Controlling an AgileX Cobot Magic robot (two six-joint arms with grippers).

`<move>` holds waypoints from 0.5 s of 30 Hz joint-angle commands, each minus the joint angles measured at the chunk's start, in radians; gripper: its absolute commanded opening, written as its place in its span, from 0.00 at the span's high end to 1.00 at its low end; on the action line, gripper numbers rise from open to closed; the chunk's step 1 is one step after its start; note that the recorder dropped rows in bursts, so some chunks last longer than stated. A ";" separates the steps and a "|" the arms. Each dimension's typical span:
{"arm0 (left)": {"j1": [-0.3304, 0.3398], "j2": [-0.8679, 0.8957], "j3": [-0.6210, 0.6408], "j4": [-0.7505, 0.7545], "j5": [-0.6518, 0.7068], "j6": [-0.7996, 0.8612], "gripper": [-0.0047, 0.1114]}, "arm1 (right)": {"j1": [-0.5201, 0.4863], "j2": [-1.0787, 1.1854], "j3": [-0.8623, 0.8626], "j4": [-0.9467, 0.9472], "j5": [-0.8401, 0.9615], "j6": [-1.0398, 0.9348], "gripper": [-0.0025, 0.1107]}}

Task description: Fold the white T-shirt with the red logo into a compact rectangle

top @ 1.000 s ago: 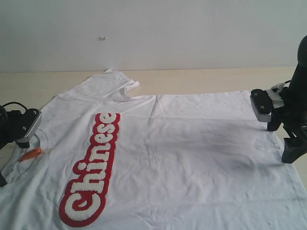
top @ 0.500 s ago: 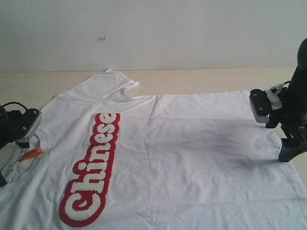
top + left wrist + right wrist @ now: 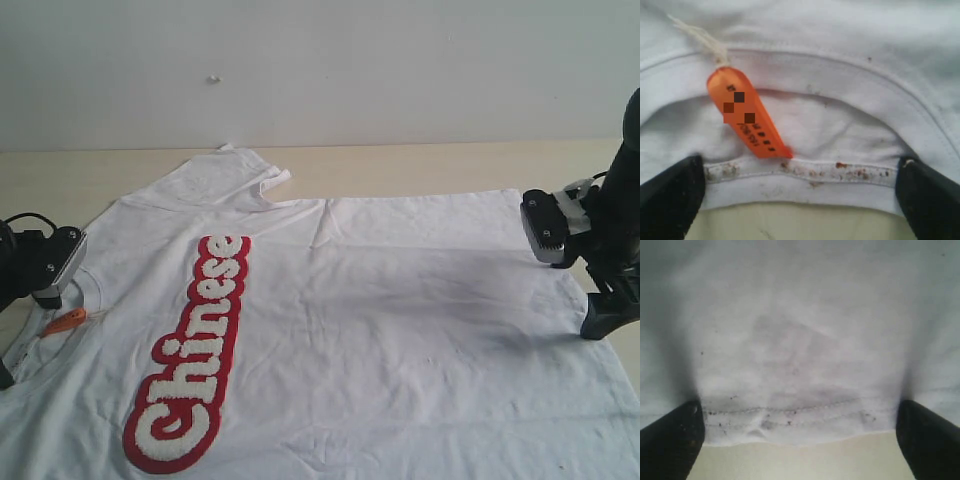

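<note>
The white T-shirt [image 3: 380,300] lies spread flat on the table, collar at the left and hem at the right. The red logo [image 3: 195,350] runs along its chest at the left. My left gripper [image 3: 800,195] is open and straddles the ribbed collar [image 3: 810,175], just below the orange neck tag [image 3: 747,115]; its dark fingers [image 3: 670,200] stand wide apart. My right gripper [image 3: 800,435] is open over the stitched hem [image 3: 790,415], one finger at each side. In the exterior view the right gripper [image 3: 608,312] stands at the shirt's right edge.
The beige table [image 3: 420,165] shows beyond the shirt, with a plain wall behind it. A folded sleeve [image 3: 235,170] lies at the back left. The left arm's wrist [image 3: 45,265] sits by the collar at the left edge of the view.
The right arm has barely moved. The left arm and the shirt have not moved.
</note>
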 commanded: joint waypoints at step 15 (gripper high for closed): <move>0.002 0.034 0.012 0.015 -0.006 -0.002 0.07 | -0.002 -0.003 0.014 -0.059 0.043 0.074 0.05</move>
